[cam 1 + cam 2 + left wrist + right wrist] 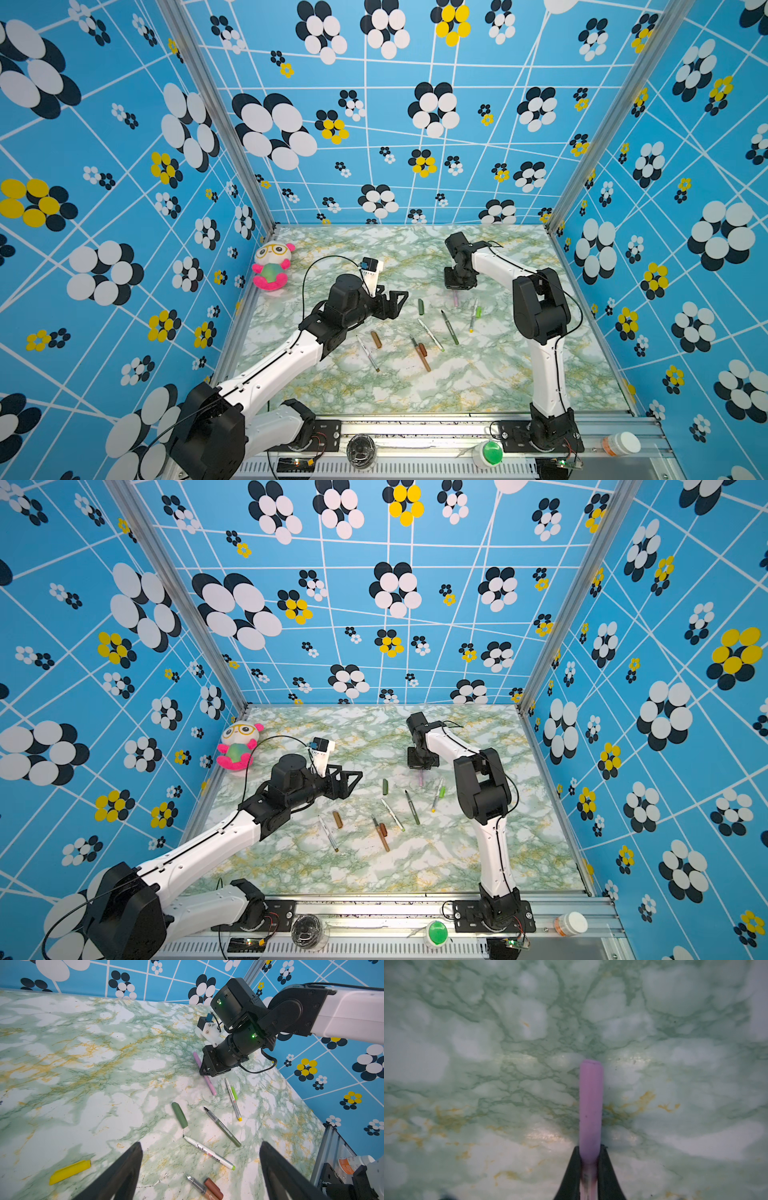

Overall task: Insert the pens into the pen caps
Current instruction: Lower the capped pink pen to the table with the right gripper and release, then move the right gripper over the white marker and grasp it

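My right gripper [456,291] [591,1149] is shut on a pink pen [209,1084] with the pink cap [591,1109] on it, low at the table's far middle. My left gripper [397,306] [201,1144] hovers open and empty to its left. On the table lie a dark green cap [179,1115], a dark green pen [223,1128], a white pen [208,1152], another white pen [233,1099] beside a lime cap [234,1093], a brown pen [420,355] beside a reddish-brown cap [214,1188], a white pen [368,353] next to a brown cap [376,339], and a yellow cap [69,1172].
A plush toy [272,266] sits at the table's far left corner. On the front rail stand a green button [490,453], a white bottle [621,444] and a dark round object [360,449]. Patterned walls close in three sides.
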{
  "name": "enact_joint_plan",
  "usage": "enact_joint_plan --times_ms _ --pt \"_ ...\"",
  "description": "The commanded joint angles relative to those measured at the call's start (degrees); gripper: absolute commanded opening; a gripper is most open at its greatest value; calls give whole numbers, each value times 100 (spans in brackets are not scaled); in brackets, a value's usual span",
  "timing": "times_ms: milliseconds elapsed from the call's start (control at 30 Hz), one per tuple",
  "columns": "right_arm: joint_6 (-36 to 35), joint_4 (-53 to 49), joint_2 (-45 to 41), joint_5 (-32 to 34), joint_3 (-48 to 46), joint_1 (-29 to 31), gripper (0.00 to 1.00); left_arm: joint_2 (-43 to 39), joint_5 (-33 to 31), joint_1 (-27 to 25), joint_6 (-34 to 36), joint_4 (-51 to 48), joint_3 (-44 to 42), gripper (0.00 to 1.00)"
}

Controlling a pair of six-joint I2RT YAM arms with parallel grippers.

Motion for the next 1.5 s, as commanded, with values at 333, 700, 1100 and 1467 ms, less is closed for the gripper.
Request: enact_joint_plan --times_ms 333,700,1100,1467 --pt "123 -152 -162 -127 125 -36 35 -21 2 33 12 -41 146 91" --pt "250 -132 -2208 -319 -575 15 43 -404 -243 44 -49 -402 164 99" --pt "843 -294 -3859 268 -3191 278 42 -149 559 622 -409 -733 419 99" --pt "1063 374 -3253 -22 -3638 341 35 476 1050 604 -620 -91 484 99"
